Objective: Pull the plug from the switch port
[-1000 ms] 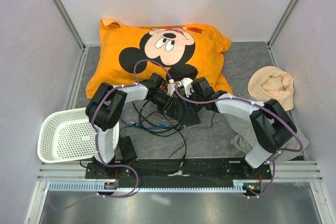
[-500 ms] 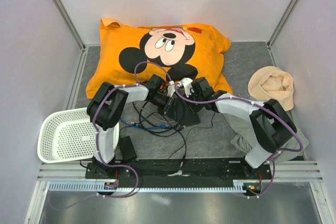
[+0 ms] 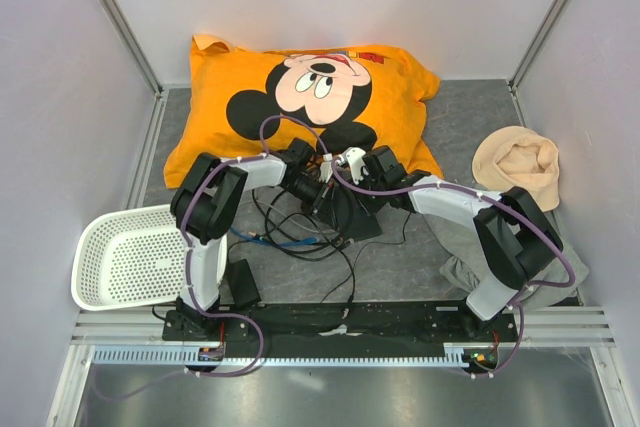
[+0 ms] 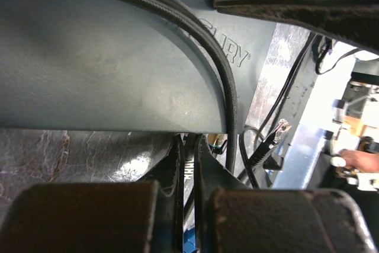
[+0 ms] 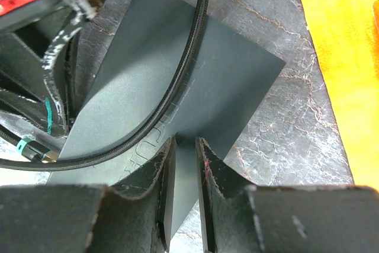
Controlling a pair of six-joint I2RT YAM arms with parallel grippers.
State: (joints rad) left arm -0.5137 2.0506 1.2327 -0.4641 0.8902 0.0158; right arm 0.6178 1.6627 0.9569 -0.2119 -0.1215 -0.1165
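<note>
1. Now the left gripper has clenched. A second ago its jaws stood apart; here the fingers press almost together on a thin, pale-flecked piece at the near edge of the box.
2. I take that piece for the plug or the first bit of its lead. The fingers hide too much to tell which, and the port itself is out of sight behind them.
3. From above, the left arm has shifted slightly toward the box; nothing else has moved.
4. The right gripper is unchanged, pressing its part-open fingertips on the top of the box and steadying it. A black braided cable arcs over the lid, free of both grippers.
5. The box lies flat on the table, just in front of the pillow, between the two grippers.
6. So the grasp looks made and the plug not yet drawn. What remains is a straight pull away from that edge while the right holds firm. If only the lead is pinched, it may slip or strain.
</note>
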